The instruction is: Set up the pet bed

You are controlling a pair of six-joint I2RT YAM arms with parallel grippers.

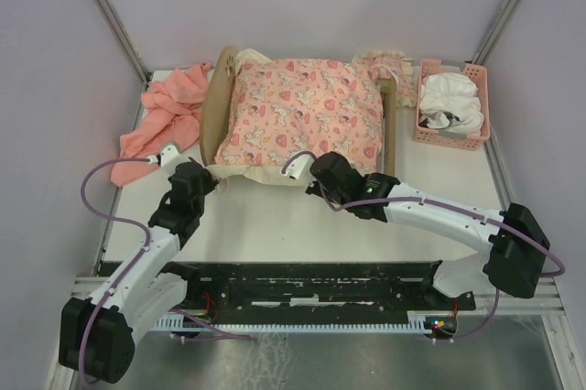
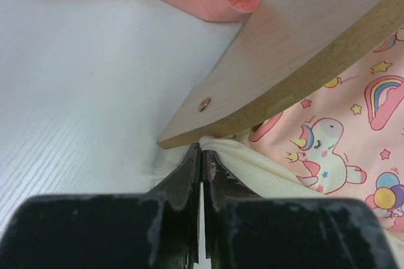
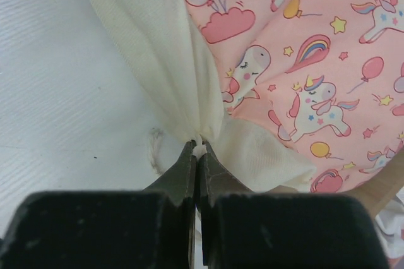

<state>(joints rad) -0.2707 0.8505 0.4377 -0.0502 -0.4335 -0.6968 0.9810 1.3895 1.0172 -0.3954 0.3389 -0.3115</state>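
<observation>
Pet bed (image 1: 217, 113) of light wood is set at the back middle of a white table (image 1: 275, 221), with its long axis laid across the view from left to right. Its rounded headboard (image 2: 297, 48) is stood at the left end and a lower footboard (image 1: 389, 120) at the right end, so the bed is pointed head-left. The frame is filled by a pink unicorn-print cushion (image 1: 307, 111) with a cream border, and the base is hidden under it.

At far left, a salmon-pink cloth (image 1: 165, 120) is crumpled on the table just beside the headboard. Next, the left gripper (image 2: 202, 155) is placed at the bed's near left corner. Its jaws are pressed together, and the cream corner of the cushion is caught at their tips, just under the headboard's lower edge.

Further right, the right gripper (image 3: 197, 149) is set against the cushion's near edge, about midway along it. Its jaws are clamped tight on a bunched fold of the cream border.

Behind the bed's right end, a pale frilled cloth (image 1: 380, 60) is partly seen. At far right, a pink plastic basket (image 1: 449, 140) holding white fabric (image 1: 449, 95) is stood apart from the footboard.
</observation>
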